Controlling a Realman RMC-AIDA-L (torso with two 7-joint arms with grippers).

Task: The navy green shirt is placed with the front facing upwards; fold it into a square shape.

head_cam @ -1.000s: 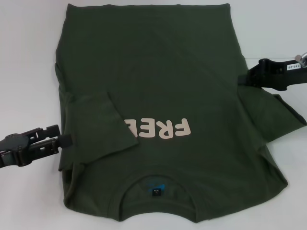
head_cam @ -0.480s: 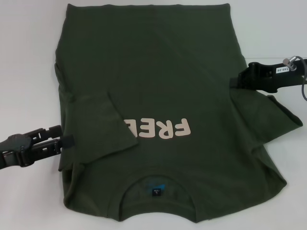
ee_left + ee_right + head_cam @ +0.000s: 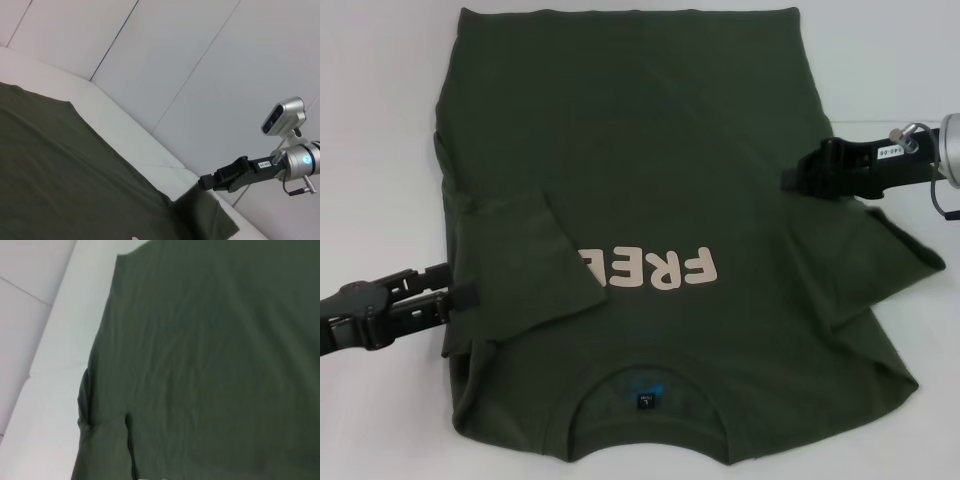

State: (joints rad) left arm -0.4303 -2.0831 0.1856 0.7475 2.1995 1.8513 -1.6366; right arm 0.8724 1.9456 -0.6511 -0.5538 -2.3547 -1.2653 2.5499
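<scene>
The navy green shirt (image 3: pixel 650 150) lies front up on the white table, collar and blue neck label (image 3: pixel 645 398) nearest me, pale "FREE" lettering (image 3: pixel 655 268) across the chest. One sleeve (image 3: pixel 535 265) is folded inward and covers the end of the lettering. My right gripper (image 3: pixel 790 180) is shut on the other sleeve (image 3: pixel 880 250), holding it raised over the shirt's right side; the left wrist view shows that gripper (image 3: pixel 202 182) with the sleeve (image 3: pixel 207 215) hanging from it. My left gripper (image 3: pixel 455 285) hovers at the shirt's left edge beside the folded sleeve, fingers apart. The right wrist view shows mostly shirt cloth (image 3: pixel 215 365).
White table (image 3: pixel 370 120) surrounds the shirt on the left, right and far sides. Pale wall panels (image 3: pixel 165 60) rise behind the table's far edge. The shirt's collar edge nearly reaches the bottom of the head view.
My right gripper has carried the sleeve leftward, from the shirt's right edge in over the body, dragging the cloth with it. The left gripper has barely shifted.
</scene>
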